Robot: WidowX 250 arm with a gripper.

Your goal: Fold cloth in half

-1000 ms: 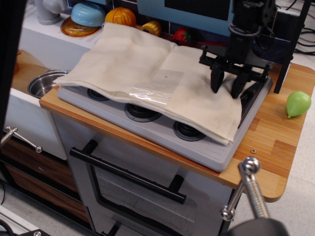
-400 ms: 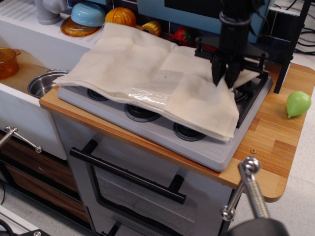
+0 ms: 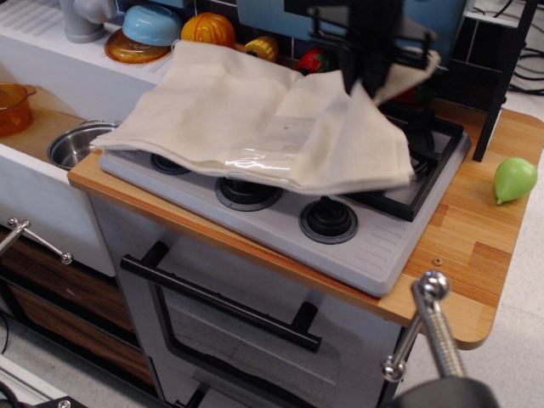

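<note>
The cream cloth [image 3: 246,115] lies over the grey stovetop [image 3: 357,246], with a small dark spot and a shiny clear patch [image 3: 263,161] near its front edge. My gripper [image 3: 371,83] is shut on the cloth's right side and holds it lifted above the burners. The raised right part hangs in the air, and a corner flaps out to the right of the fingers. The left part still rests on the stove and reaches back to the wall.
A green pear-shaped toy [image 3: 515,178] sits on the wooden counter at right. A steel pot [image 3: 75,144] is in the sink at left, with an orange pot [image 3: 15,106] beside it. Bowls and toy food stand along the back. A black stand [image 3: 501,76] rises at right.
My gripper closed on the cloth's right side, then rose and moved left and back with it, uncovering the right burners and grate.
</note>
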